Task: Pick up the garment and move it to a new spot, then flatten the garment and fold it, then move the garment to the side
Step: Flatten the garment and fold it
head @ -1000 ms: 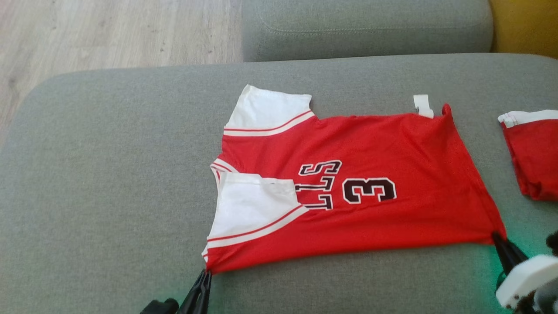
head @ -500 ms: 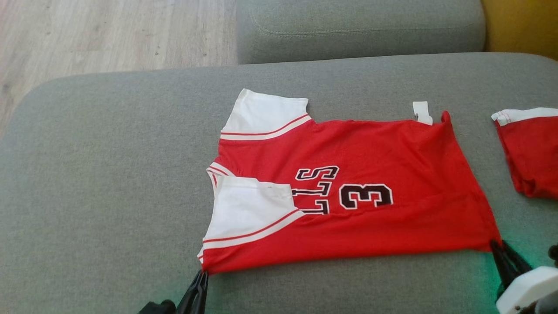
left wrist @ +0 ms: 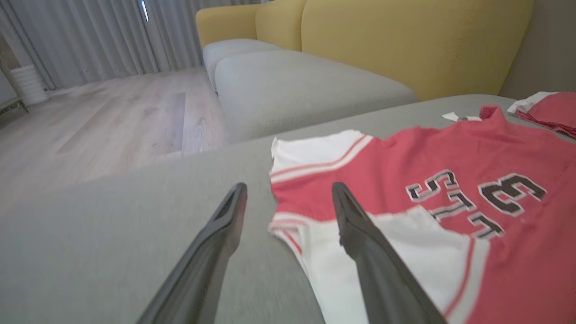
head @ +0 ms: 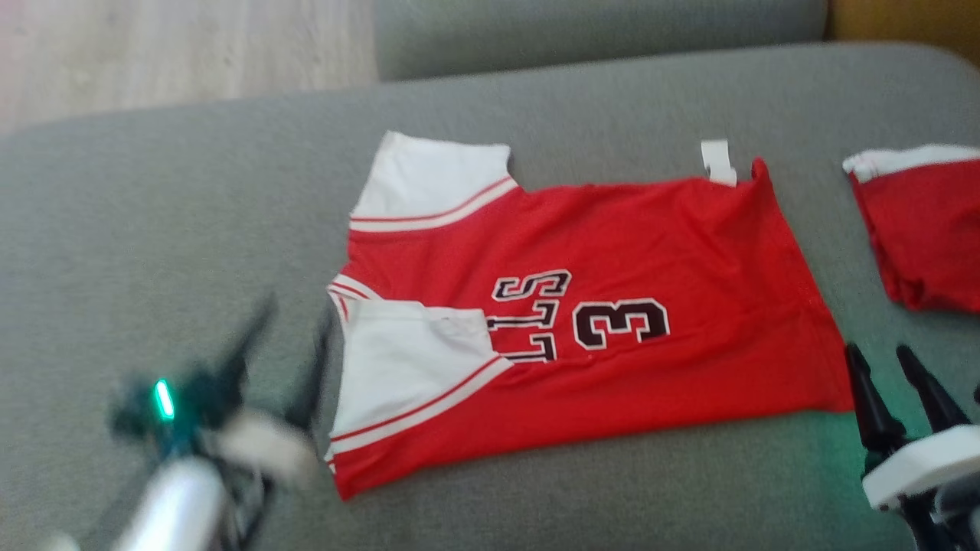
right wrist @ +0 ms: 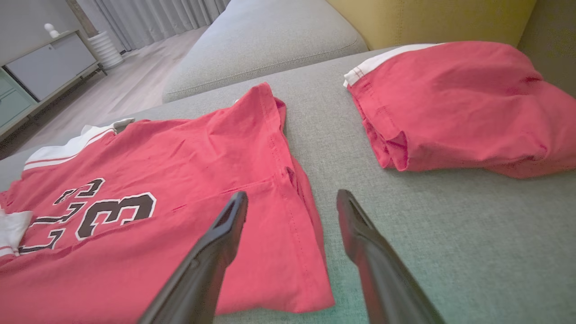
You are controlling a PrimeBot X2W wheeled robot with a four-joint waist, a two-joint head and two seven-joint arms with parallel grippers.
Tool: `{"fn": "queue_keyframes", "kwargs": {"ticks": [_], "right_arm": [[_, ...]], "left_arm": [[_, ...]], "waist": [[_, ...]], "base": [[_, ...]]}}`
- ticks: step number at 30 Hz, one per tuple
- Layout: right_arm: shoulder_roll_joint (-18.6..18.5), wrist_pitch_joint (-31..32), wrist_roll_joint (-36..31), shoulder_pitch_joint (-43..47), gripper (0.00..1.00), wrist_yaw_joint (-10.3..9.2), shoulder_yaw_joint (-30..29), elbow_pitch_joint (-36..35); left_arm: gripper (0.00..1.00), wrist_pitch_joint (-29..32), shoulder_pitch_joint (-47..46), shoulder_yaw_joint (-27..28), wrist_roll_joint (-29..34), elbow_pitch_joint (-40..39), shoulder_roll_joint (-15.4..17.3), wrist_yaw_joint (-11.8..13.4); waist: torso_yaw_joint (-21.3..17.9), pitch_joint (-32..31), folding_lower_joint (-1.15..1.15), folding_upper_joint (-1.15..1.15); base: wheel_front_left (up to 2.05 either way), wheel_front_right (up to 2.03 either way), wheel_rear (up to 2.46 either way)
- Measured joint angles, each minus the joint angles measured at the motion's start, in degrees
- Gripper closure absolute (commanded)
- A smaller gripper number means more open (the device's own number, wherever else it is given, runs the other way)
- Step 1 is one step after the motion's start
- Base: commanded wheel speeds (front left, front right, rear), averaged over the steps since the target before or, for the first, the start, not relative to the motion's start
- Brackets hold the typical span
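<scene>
The garment (head: 612, 245), a red jersey w/ white sleeves, is laid flat on the grey cushion (head: 153, 214), collar end toward the L, hem toward the R. The near sleeve (head: 413, 360) is turned in over the chest; the far sleeve (head: 429, 184) is left sticking out. The step in hand is judged to be the fold, prob. partway done. The L gripper (head: 287, 340) is held wide w/ nothing in it, just beside the collar edge. The R gripper (head: 880, 356) is spread wide & empty, just beside the near hem corner. Next, the far sleeve would need to be pinched & brought in, or the near edge regrasped at both ends; a low, edge-on pinch of thin cloth is called for. A "3" (head: 622, 325) is read, plus black letters (head: 528, 317) "LLS", the rest hidden under the sleeve. A white tag (head: 718, 161) is seen at the far hem; its print can't be read. A second red piece (head: 926, 229) is lying apart to the R
</scene>
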Motion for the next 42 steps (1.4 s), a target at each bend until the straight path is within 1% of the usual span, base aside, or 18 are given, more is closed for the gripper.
{"fn": "queue_keyframes", "kwargs": {"ticks": [5, 9, 10, 14, 17, 22, 27, 32, 38, 42], "right_arm": [[1.8, 2.0, -2.4, -0.8, 0.0, 0.0, -1.5, -6.2], [2.7, 3.3, -3.3, -2.4, 0.0, 0.0, -1.8, -9.2], [3.1, 3.4, -3.6, -3.3, 0.0, 0.0, -2.4, -9.4], [3.4, 3.5, -4.1, -3.9, 0.0, 0.0, -2.8, -9.7], [3.7, 3.5, -4.2, -4.2, 0.0, 0.0, -2.4, -9.7], [3.8, 3.4, -4.2, -6.3, 0.0, 0.0, -1.7, -9.5], [3.8, 3.4, -4.2, -7.3, 0.0, 0.0, -1.2, -9.1], [3.8, 2.7, -4.2, -7.5, 0.0, 0.0, -0.6, -8.4], [4.2, 2.3, -4.2, -8.2, 0.0, 0.0, 0.5, -7.7], [4.3, 1.5, -4.0, -9.1, 0.0, 0.0, 0.9, -7.0]], "left_arm": [[0.0, 7.4, -17.0, 0.1, 0.3, -1.5, 4.3, -3.3], [0.0, 14.3, -28.4, -3.0, -0.8, 0.9, 7.4, -4.5], [0.0, 17.4, -32.9, -4.9, -2.7, 3.0, 8.2, -4.5], [0.0, 23.0, -40.7, -10.0, -8.5, 6.9, 9.1, -4.9], [0.0, 26.9, -45.9, -12.7, -12.3, 10.5, 10.3, -4.9], [0.0, 31.9, -51.2, -16.7, -17.5, 15.6, 12.1, -4.9], [0.0, 36.4, -54.0, -20.0, -20.1, 20.3, 13.8, -4.9], [0.0, 41.0, -55.0, -21.8, -23.7, 22.9, 14.4, -4.9], [0.0, 40.4, -56.2, -23.1, -23.9, 24.8, 16.3, -4.9], [0.0, 38.7, -57.5, -23.9, -22.5, 26.1, 17.4, -4.9]], "waist": [[-1.8, 4.8, 0.02, 0.0], [-3.7, 8.8, 0.02, 0.0], [-4.9, 10.4, 0.02, 0.0], [-7.1, 13.1, 0.01, 0.0], [-8.5, 14.8, 0.01, 0.0], [-10.4, 16.8, 0.01, 0.0], [-11.6, 17.8, 0.0, 0.0], [-12.5, 18.5, 0.0, 0.0], [-13.9, 19.3, 0.0, 0.0], [-14.8, 20.0, 0.0, 0.0]], "base": [[0.0, 0.0, 0.0], [0.0, 0.0, 0.0], [0.0, 0.0, 0.0], [0.0, 0.0, 0.0], [0.0, 0.0, 0.0], [0.0, 0.0, 0.0], [0.0, 0.0, 0.0], [0.0, 0.0, 0.0], [0.0, 0.0, 0.0], [0.0, 0.0, 0.0]]}}
